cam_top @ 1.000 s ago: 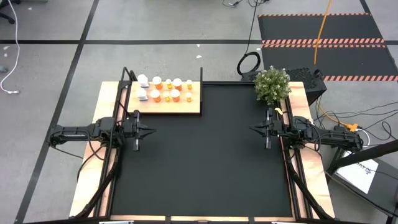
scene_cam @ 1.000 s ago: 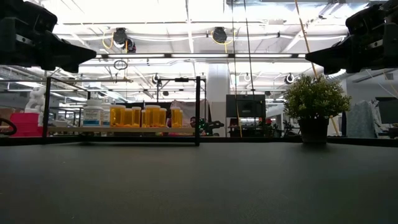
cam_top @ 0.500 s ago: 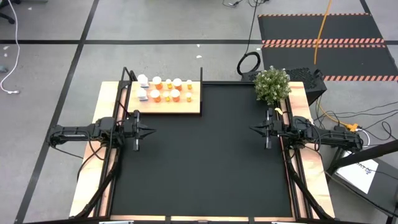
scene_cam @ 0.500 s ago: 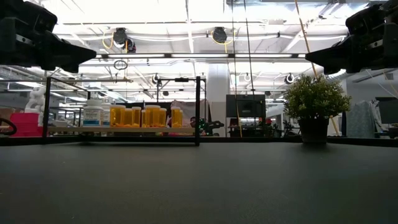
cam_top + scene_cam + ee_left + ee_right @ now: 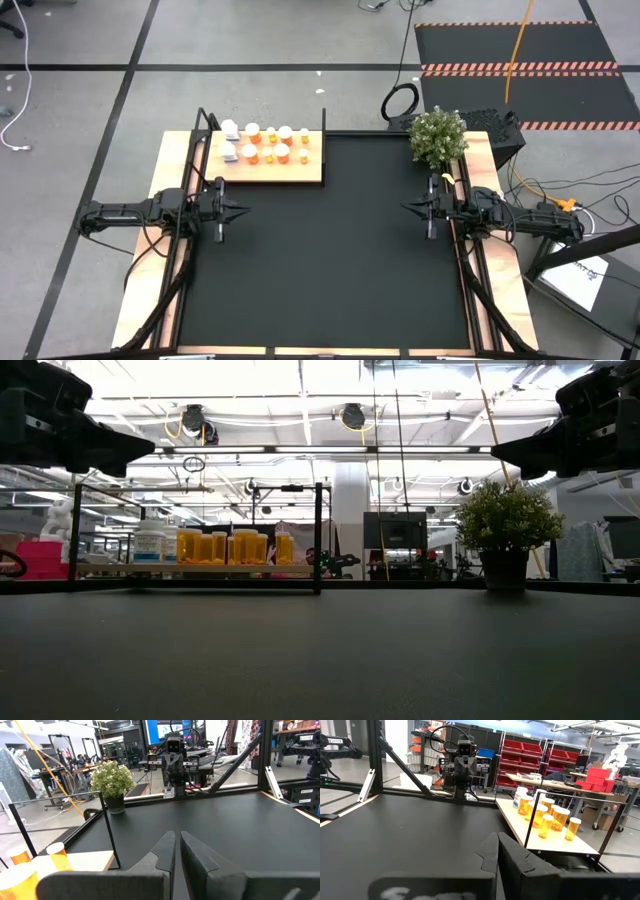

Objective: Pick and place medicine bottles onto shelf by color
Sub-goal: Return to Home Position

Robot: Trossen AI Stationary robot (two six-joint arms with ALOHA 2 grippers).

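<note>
The medicine bottles (image 5: 266, 143) stand upright in two rows on the light-wood shelf (image 5: 300, 172) at the table's far left: two white ones (image 5: 229, 140) at its left end, and several orange ones with white caps (image 5: 230, 547) to their right. My left gripper (image 5: 245, 210) hangs level and shut over the black mat's left side, just on the near side of the shelf. My right gripper (image 5: 405, 208) hangs level and shut over the mat's right side. The two point at each other. Neither has anything between its fingers (image 5: 170, 847) (image 5: 492, 845).
A potted green plant (image 5: 437, 137) stands at the table's far right corner, close to my right arm. Thin black posts (image 5: 318, 535) rise at the shelf's corners. The black mat (image 5: 330, 260) stretches bare between the two grippers. Wooden strips run along both table sides.
</note>
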